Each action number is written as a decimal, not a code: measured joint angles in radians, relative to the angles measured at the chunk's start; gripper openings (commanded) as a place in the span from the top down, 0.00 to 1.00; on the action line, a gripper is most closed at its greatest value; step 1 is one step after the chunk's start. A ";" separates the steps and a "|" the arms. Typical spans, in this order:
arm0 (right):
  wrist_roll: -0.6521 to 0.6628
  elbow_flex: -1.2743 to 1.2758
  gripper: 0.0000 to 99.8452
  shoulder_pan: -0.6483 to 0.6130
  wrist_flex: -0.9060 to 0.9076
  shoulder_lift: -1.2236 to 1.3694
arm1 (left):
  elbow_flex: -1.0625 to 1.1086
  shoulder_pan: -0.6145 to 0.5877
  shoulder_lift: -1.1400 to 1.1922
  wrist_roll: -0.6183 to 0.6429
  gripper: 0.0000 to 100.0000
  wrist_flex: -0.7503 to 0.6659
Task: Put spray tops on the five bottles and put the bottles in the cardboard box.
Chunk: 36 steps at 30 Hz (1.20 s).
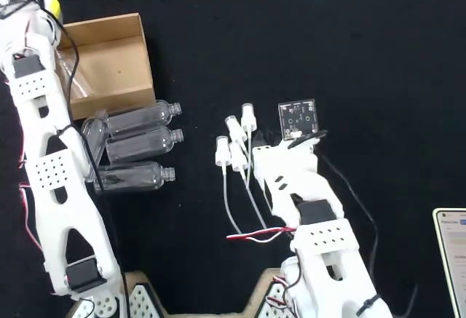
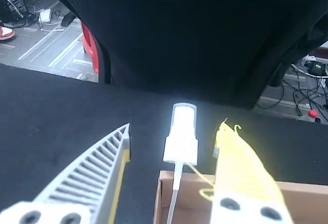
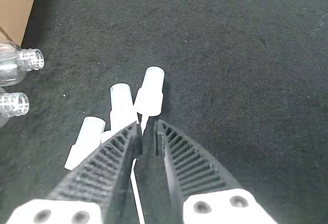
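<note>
Right wrist view shows the right tool [image 3: 147, 130] low over the surface [image 3: 246, 55], its fingers almost together with a slit between them, at a cluster of loose spray tops [image 3: 149, 88]. Left of these, three bottles [image 1: 138, 143] lie side by side just beside the cardboard box [image 1: 116, 98]. At the box's far-left corner the left tool [image 2: 174, 127] is spread wide, with another spray top [image 2: 182, 137] between its fingers.

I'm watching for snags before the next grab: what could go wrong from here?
The spray tops lie bunched together, so the right gripper, right at them, may knock or drag neighbours. The uncapped bottles lie on their sides, touching, and could roll when one is lifted.
</note>
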 measured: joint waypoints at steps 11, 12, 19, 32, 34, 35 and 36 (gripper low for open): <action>0.000 0.000 0.94 0.000 0.000 0.000 | 0.000 0.003 0.098 0.000 0.74 -0.084; 0.000 0.000 0.94 0.000 0.000 0.000 | 0.000 0.005 0.107 0.000 0.74 -0.092; 0.000 0.000 0.94 0.000 0.000 0.000 | 0.000 0.009 0.140 0.000 0.75 -0.103; 0.000 0.000 0.94 0.000 0.000 0.000 | 0.000 0.011 0.147 0.000 0.91 -0.110; 0.000 0.000 0.94 0.000 0.000 0.000 | 0.000 0.011 0.147 0.000 0.91 -0.110; 0.000 0.000 0.94 0.000 0.000 0.000 | 0.000 0.011 0.147 0.000 0.91 -0.110; 0.000 0.000 0.94 0.000 0.000 0.000 | 0.000 0.011 0.147 0.000 0.92 -0.110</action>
